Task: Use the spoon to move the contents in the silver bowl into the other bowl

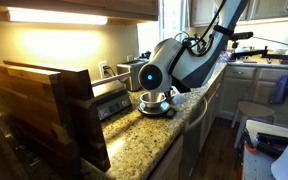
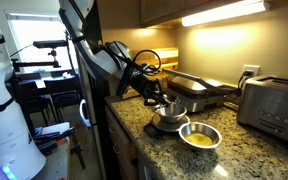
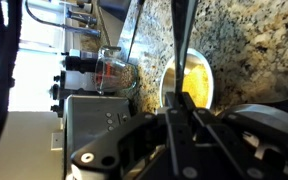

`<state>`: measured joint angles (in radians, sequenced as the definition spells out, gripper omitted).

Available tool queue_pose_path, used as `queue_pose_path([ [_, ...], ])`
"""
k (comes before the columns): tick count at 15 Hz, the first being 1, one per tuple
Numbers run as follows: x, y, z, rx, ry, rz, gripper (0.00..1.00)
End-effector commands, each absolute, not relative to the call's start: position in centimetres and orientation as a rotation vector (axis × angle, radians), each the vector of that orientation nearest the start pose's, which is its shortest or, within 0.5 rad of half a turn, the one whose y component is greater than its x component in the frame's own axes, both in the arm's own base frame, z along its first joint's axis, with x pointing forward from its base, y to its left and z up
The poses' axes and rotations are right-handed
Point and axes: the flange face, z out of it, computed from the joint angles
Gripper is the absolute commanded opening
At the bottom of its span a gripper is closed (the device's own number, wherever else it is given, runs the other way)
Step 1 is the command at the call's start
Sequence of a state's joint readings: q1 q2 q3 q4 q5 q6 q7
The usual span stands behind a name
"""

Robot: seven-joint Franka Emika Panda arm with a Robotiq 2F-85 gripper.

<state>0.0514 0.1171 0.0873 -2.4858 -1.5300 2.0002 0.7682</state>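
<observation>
The silver bowl (image 2: 200, 136) is a shiny steel bowl with a wide rim and yellow contents. It sits on the granite counter in front of the toaster and also shows in the wrist view (image 3: 190, 84). A second, smaller bowl (image 2: 168, 122) stands right beside it, under my gripper (image 2: 161, 101). In the wrist view my gripper (image 3: 185, 108) is shut on the thin dark handle of the spoon (image 3: 183, 40), which runs across the yellow bowl. The spoon's scoop end is not visible. In an exterior view my gripper (image 1: 156, 90) hangs just above a shiny bowl (image 1: 154, 101).
A toaster (image 2: 274, 104) stands at the counter's far end and a panini press (image 2: 199, 90) against the wall. A glass jar (image 3: 113, 70) is near the toaster. A wooden rack (image 1: 44, 110) fills the near counter. The counter edge (image 2: 134, 135) drops off beside the bowls.
</observation>
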Motion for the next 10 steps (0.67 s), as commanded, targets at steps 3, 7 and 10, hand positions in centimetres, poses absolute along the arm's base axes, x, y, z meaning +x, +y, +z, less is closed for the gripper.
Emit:
queue_pose_path([
  [3, 45.0, -0.6, 24.3, 1.87, 0.499, 0.097, 0.07],
  [7, 45.4, -2.8, 25.0, 1.904, 0.442, 0.075, 0.07],
  [10, 45.8, -5.6, 25.9, 1.936, 0.37, 0.053, 0.07],
])
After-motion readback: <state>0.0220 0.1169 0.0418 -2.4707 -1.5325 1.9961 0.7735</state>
